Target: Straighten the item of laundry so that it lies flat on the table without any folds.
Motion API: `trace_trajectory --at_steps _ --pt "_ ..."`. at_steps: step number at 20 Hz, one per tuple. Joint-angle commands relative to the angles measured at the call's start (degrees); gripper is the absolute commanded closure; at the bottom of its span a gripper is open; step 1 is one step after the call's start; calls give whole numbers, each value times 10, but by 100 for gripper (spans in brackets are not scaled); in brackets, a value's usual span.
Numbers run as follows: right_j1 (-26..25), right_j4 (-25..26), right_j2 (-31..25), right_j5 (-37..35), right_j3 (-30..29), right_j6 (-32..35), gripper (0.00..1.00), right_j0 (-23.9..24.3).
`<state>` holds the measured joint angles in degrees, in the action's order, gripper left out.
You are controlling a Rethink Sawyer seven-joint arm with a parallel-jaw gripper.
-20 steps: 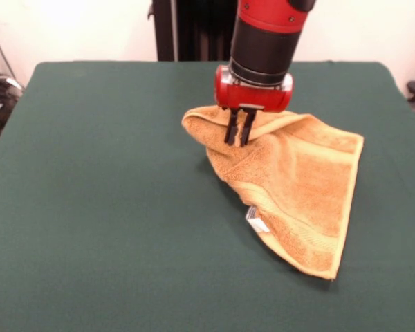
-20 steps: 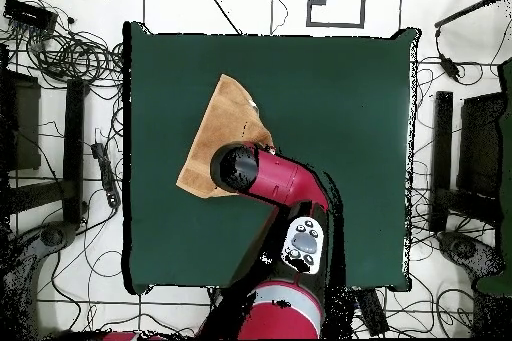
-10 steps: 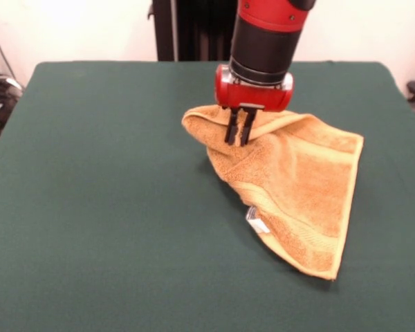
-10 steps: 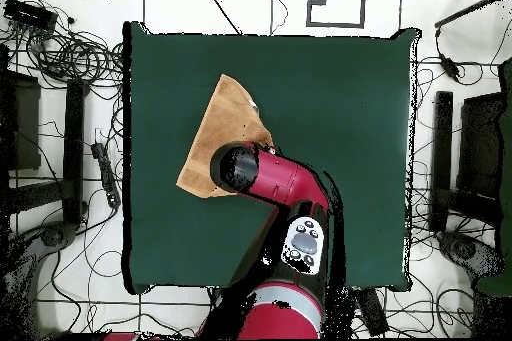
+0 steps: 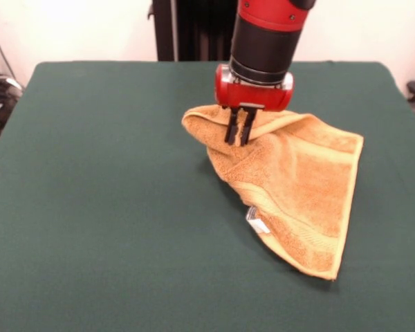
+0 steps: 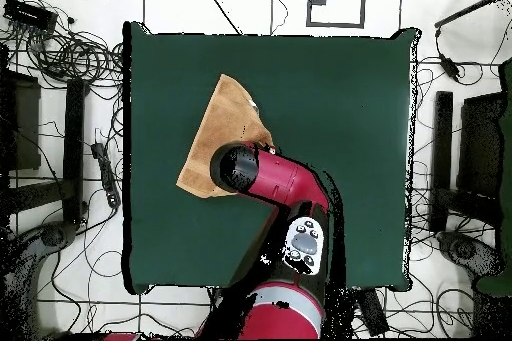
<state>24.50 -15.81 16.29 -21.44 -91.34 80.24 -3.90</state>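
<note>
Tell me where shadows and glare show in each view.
Front view: soft shadow hugs the towel along its left edge on the table; bright washed-out wall behind. Overhead view: even light, the arm hiding part of the towel, no glare.

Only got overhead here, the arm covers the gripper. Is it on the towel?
Observer: Yes. From the front, the gripper is shut on a raised fold of the towel.
Operator: Towel off the table?
Observer: Only at the pinch. It peaks up there, and the rest slopes down onto the table.
Operator: Flat otherwise?
Observer: No. It lies doubled over in a rough triangle, and a white tag pokes out at its left edge in the front view.
</note>
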Motion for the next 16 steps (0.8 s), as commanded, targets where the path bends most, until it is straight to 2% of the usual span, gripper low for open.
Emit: trace_trajectory --at_steps 1,16 --pt "-19 -23 -65 -24 4 130 100 5" --pt "-18 -21 -67 -31 4 124 100 8"
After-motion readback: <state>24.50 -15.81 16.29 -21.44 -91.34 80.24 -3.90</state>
